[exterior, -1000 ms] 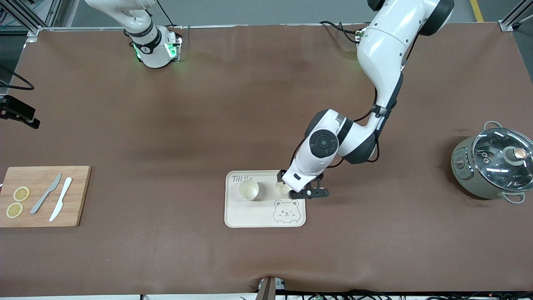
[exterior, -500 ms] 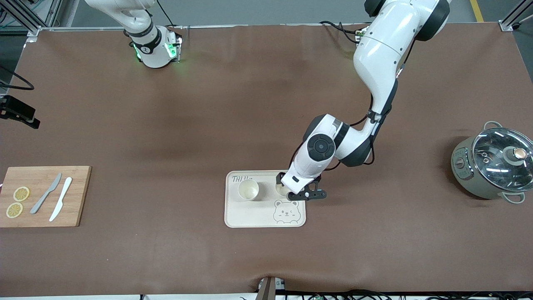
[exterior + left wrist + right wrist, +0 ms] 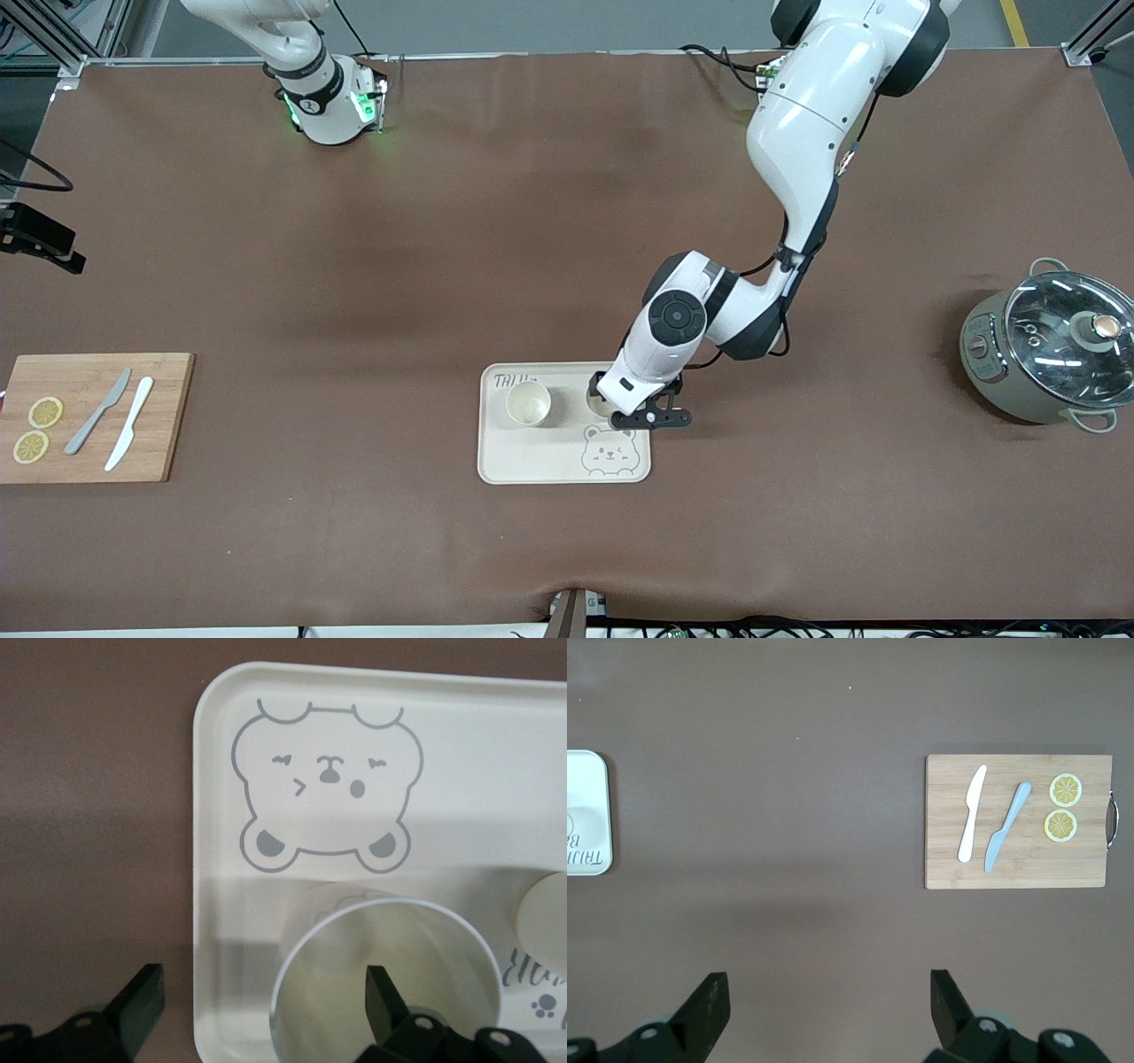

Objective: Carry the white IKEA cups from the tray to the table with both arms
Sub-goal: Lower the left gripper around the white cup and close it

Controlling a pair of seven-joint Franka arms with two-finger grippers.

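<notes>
We see both white cups sitting on the tray [image 3: 532, 465], so no cup has been moved to the brown surface [image 3: 354, 266] yet. The job has only just begun, as far as we can tell.

The tray lies in the middle of the surface, nearer to the front camera than the arms' bases. It has a grey bear face on it. One cup [image 3: 528, 403] stands free on the tray, toward the right arm's end. The other cup [image 3: 599, 406] stands beside it, toward the left arm's end, and it is partly hidden by the left arm.

The left pincer [image 3: 257, 1010] is down at this second cup [image 3: 385, 979]. Its fingers are spread wide. In the left wrist view, one finger [image 3: 383, 992] is over the cup's mouth and the other finger [image 3: 142, 1001] is outside the tray's edge, so the cup's wall on that side is between them. They are not squeezing the cup yet, so nothing is held.

The right pincer [image 3: 824, 1010] is up high over bare brown surface. Its fingers are wide too, and it holds nothing. From there it looks down on a wooden board [image 3: 1017, 821] with two knives and two lemon slices on it. This arm waits.

A pot with a glass lid [image 3: 1054, 346] sits at the left arm's end of the surface.

We think what is left is nearly everything: grab each cup, lift it, and set it on the surface off the tray.
</notes>
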